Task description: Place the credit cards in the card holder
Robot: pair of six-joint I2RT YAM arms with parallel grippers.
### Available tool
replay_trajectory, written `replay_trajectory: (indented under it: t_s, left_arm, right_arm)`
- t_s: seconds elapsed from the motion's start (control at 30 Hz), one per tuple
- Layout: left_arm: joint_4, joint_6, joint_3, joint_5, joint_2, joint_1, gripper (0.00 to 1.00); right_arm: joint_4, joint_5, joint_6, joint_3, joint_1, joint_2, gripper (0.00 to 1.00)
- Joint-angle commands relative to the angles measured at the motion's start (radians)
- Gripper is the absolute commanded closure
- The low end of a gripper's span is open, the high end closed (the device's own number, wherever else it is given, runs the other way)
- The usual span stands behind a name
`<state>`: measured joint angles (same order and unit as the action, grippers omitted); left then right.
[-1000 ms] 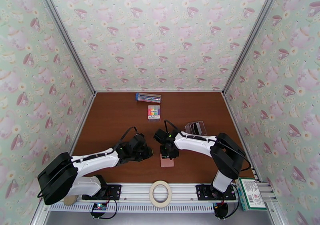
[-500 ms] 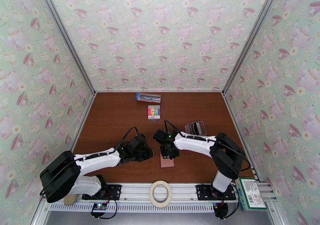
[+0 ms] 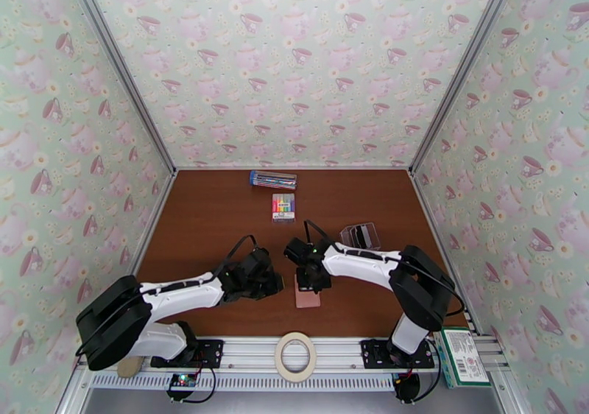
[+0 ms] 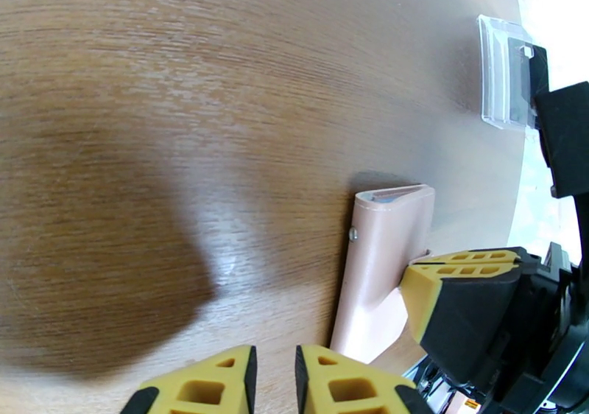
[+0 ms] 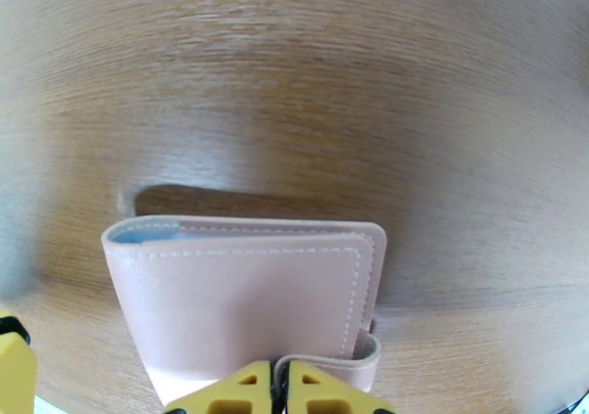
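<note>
Right gripper (image 5: pixel 280 387) jaws just closed, pinching snap flap of card holder (image 5: pixel 243 297). Holder folded, flat on table (image 3: pixel 206 216), front centre. Left gripper (image 4: pixel 274 379) beside it, narrow gap, empty. Likely unfolding next. Credit cards (image 3: pixel 361 235) untouched.

I see the card holder (image 3: pixel 308 300) lying on the desk (image 3: pixel 206 224) near its front middle, my right pincer (image 3: pixel 310 286) at its far edge, my left pincer (image 3: pixel 276 285) just left of it. Behind and to the right, the credit cards (image 3: pixel 361 235) stand in a rack (image 3: pixel 346 235). The marker pack (image 3: pixel 283 207) lies farther back, with the pen box (image 3: pixel 273 180) behind that.
</note>
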<state>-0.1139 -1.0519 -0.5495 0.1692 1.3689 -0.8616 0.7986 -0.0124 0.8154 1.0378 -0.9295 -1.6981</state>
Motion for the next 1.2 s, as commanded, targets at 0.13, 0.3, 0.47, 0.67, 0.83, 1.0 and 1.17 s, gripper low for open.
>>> replay_trajectory:
  t_s: [0.13, 0.3, 0.47, 0.67, 0.83, 1.0, 1.17]
  left_arm:
    - [0.014, -0.003, -0.015, 0.013, 0.003, -0.015, 0.76]
    - [0.009, 0.007, -0.029, 0.01, -0.004, -0.025, 0.75]
    - [-0.001, 0.01, -0.036, 0.008, -0.003, -0.028, 0.75]
    - [-0.078, 0.032, -0.047, -0.036, -0.056, -0.025, 0.74]
    - [-0.136, 0.035, -0.037, -0.067, -0.116, -0.001, 0.72]
    - [-0.176, 0.029, -0.011, -0.099, -0.171, 0.022, 0.67]
    - [-0.176, 0.021, 0.007, -0.099, -0.191, 0.036, 0.65]
  right_arm:
    - [-0.075, 0.047, -0.025, -0.066, 0.059, 0.095, 1.0]
    - [-0.085, 0.1, -0.05, -0.088, 0.095, 0.177, 1.0]
    - [-0.082, 0.151, -0.073, -0.096, 0.112, 0.247, 1.0]
    - [0.009, 0.191, -0.105, -0.059, 0.139, 0.376, 1.0]
    - [0.068, 0.298, -0.129, -0.001, 0.145, 0.467, 1.0]
    - [0.057, 0.359, -0.114, 0.008, 0.143, 0.536, 1.0]
    - [0.017, 0.391, -0.104, -0.015, 0.144, 0.534, 1.0]
